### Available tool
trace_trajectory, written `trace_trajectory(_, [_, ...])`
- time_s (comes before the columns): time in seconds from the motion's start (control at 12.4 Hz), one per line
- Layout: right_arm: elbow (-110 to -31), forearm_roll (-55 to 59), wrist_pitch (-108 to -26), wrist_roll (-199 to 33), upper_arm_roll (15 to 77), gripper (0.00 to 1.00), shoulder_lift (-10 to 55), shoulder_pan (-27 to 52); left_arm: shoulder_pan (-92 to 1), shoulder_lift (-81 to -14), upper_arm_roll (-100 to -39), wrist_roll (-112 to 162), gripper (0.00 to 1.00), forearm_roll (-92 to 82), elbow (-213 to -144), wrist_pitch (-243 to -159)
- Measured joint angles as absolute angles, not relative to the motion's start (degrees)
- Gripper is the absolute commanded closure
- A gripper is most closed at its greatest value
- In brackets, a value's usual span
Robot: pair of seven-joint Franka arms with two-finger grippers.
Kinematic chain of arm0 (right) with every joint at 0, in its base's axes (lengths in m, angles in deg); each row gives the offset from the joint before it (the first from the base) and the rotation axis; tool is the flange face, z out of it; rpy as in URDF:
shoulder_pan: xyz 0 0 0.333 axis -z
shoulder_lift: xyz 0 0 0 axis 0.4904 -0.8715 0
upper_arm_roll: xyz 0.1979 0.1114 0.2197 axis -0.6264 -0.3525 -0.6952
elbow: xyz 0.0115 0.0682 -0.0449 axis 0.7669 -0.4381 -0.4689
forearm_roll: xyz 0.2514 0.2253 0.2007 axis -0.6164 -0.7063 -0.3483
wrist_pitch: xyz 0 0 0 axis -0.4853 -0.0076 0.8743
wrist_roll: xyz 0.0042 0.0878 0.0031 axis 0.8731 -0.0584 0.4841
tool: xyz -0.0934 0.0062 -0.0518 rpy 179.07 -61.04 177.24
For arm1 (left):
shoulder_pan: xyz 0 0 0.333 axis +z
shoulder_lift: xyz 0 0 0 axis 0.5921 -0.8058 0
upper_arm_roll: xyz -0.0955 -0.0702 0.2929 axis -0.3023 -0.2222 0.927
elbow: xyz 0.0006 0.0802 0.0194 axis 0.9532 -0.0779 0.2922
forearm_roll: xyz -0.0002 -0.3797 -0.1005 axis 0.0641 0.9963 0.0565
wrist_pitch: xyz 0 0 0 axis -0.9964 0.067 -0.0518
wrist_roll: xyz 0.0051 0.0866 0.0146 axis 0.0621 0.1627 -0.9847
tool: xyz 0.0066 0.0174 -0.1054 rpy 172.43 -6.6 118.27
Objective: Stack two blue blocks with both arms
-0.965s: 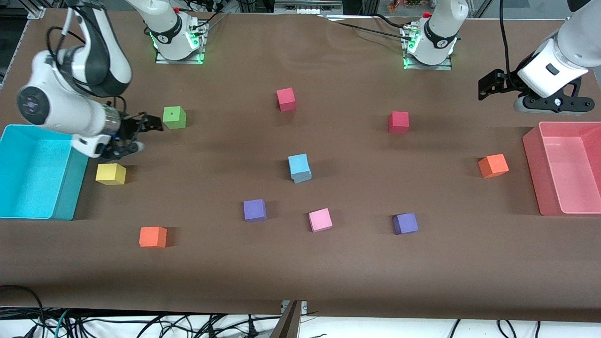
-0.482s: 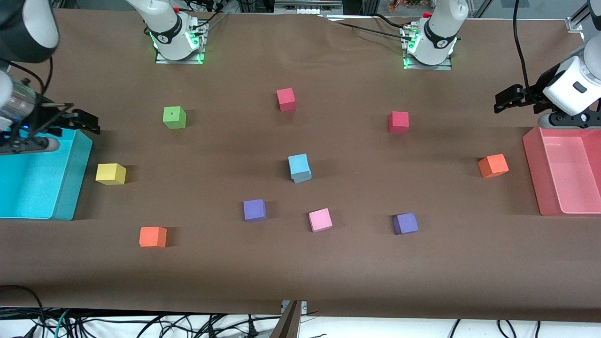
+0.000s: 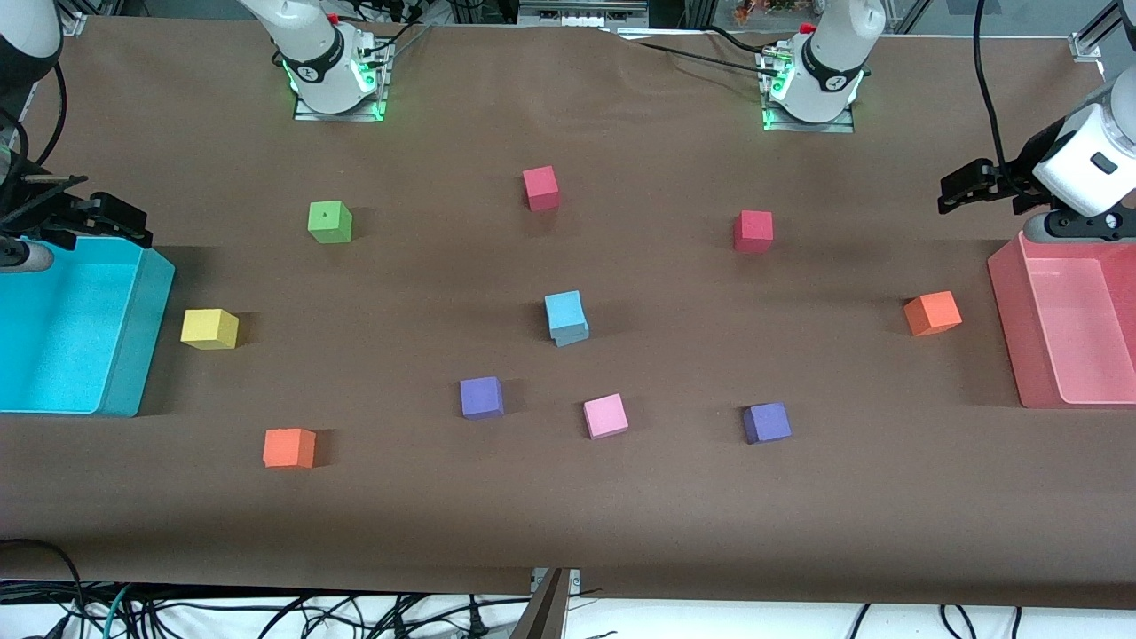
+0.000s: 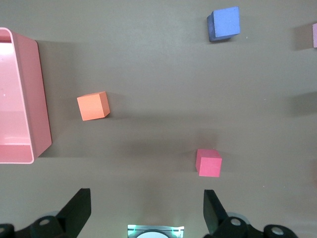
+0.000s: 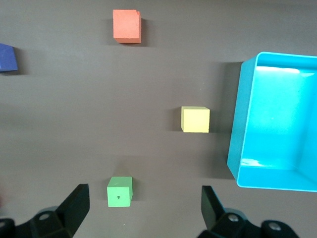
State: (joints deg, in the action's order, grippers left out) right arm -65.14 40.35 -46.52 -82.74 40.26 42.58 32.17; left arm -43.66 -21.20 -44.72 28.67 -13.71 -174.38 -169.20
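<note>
Now, from the front, the two sky-blue foam cubes (image 3: 565, 317) sit stacked mid-table, the top one a bit crooked. In the wrist views, the left end effector (image 4: 147, 212) and right end effector (image 5: 143, 210) gape wide and empty; best leave the stack alone.

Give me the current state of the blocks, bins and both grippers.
blue blocks: stacked, top one skewed, mid-table
left gripper: open, empty, over the table beside the pink bin
right gripper: open, empty, at the cyan bin's edge
pink bin: upright, nothing seen inside
cyan bin: upright, nothing seen inside
green block: loose on the table
yellow block: loose beside the cyan bin
</note>
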Motion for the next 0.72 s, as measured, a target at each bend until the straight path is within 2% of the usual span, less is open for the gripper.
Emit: trace_trajectory(0.72, [-66.4,39.7,-41.8,-83.3,39.5,0.0,45.9,32.0,-42.6,-22.0,-44.0,30.5,0.0,-12.3,-173.7,-169.2])
